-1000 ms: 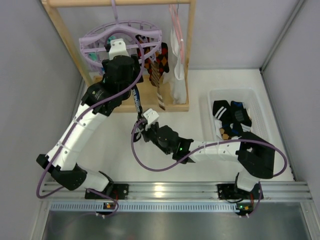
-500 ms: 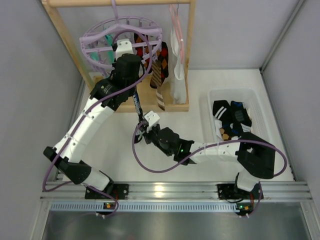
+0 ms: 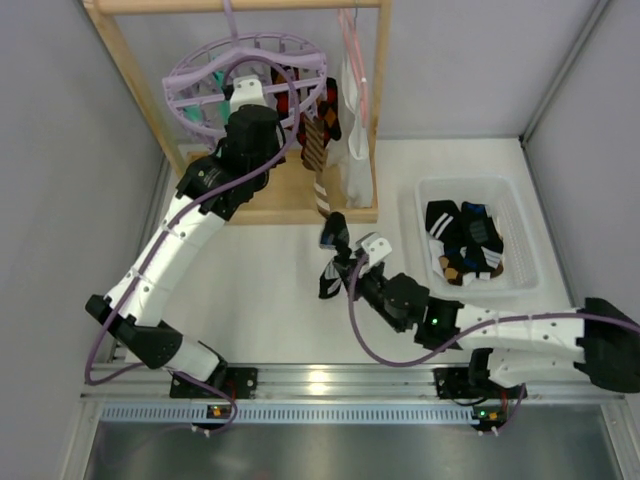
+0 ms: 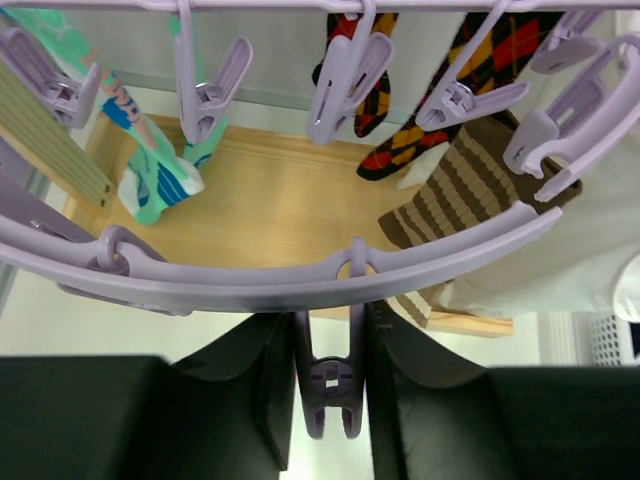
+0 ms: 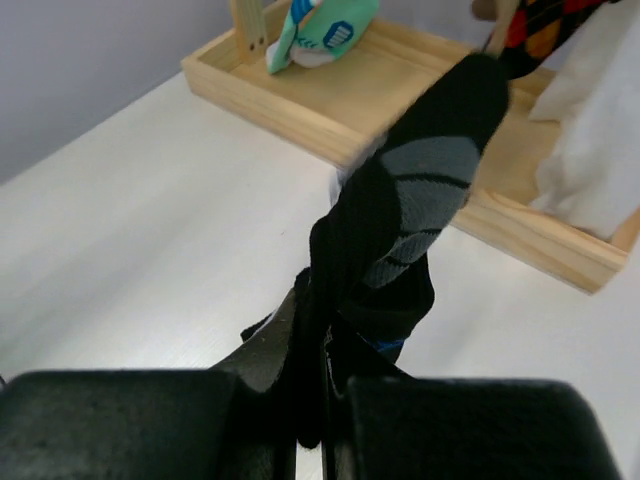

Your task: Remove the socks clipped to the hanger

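The lavender hanger (image 3: 200, 68) hangs from the wooden rack, its ring (image 4: 250, 288) crossing the left wrist view. My left gripper (image 4: 328, 360) is opening around one empty lavender clip (image 4: 330, 385) under the ring. Still clipped are a teal sock (image 4: 150, 175), a black sock with orange and red diamonds (image 4: 425, 125) and a brown striped sock (image 4: 455, 195). My right gripper (image 3: 345, 268) is shut on a black-and-blue sock (image 3: 331, 255) that hangs free of the hanger above the table. In the right wrist view this sock (image 5: 400, 215) rises from the shut jaws.
A white bin (image 3: 430, 190) holding several socks sits at the right. The rack's wooden base (image 3: 290, 212) lies behind the right gripper. A white garment (image 3: 355, 165) hangs from a pink wire hanger (image 3: 352, 50) beside the lavender one.
My left gripper has shut on a clip and begun to open again. The black-and-blue sock came off the hanger, and my right gripper carried it to the right, away from the rack.
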Tool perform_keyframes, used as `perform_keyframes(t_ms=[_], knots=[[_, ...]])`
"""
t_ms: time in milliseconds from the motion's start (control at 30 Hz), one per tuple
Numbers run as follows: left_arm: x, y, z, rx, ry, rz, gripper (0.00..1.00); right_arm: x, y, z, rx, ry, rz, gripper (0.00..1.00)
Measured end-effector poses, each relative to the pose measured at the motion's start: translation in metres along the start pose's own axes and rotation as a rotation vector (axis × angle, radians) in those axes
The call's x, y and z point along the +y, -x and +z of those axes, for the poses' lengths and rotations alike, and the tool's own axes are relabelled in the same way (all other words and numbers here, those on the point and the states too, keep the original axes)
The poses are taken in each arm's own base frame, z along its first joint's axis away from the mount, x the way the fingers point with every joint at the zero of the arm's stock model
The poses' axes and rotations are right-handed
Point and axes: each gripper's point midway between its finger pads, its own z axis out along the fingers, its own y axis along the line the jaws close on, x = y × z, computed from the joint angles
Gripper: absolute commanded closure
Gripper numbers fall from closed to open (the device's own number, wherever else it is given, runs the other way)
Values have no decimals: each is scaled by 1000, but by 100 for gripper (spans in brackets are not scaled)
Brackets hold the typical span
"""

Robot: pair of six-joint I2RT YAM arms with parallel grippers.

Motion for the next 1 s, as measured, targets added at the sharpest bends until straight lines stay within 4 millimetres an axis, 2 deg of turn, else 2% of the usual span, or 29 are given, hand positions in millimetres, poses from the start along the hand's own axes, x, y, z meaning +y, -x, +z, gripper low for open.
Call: perform_keyframes(t_ms=[33, 67, 167, 200, 300, 400, 467, 533, 600, 700, 767, 833, 867, 933, 967, 1000], knots=[[-2, 0, -1, 4, -12, -3, 52, -6, 10, -8, -10, -15, 13, 100], [-4, -1, -2, 8, -27, -6, 48, -13, 20, -16, -19, -34, 28, 100], [-7, -8, -8, 31, -76, -4, 25, -35, 55, -40, -32, -91, 71, 100], [-7, -10, -11, 38, -94, -3, 3, -42, 67, -47, -38, -109, 87, 100], [-4, -21, -25, 62, -147, -4, 2, -74, 108, -69, -51, -198, 123, 100], [2, -28, -45, 72, -201, -11, 2, -123, 143, -89, -55, -354, 136, 100], [11, -32, -62, 68, -237, -17, 2, -160, 155, -102, -46, -482, 132, 100], [21, -34, -79, 53, -268, -26, 2, -198, 157, -115, -21, -624, 121, 100], [31, -37, -96, 38, -294, -28, 2, -229, 149, -122, 23, -739, 109, 100], [50, -43, -117, 0, -313, -42, 2, -282, 116, -125, 155, -886, 115, 100], [63, -52, -125, -14, -307, -47, 2, -308, 83, -121, 252, -924, 140, 100], [78, -64, -129, -22, -281, -46, 2, -321, 35, -116, 387, -928, 169, 99], [85, -69, -130, -31, -261, -48, 2, -320, 10, -112, 452, -904, 183, 84], [99, -83, -129, -32, -217, -42, 2, -314, -32, -108, 566, -853, 211, 73], [106, -90, -128, -33, -191, -39, 2, -310, -49, -106, 617, -828, 226, 34], [112, -95, -127, -34, -171, -37, 2, -307, -61, -104, 653, -810, 245, 25]])
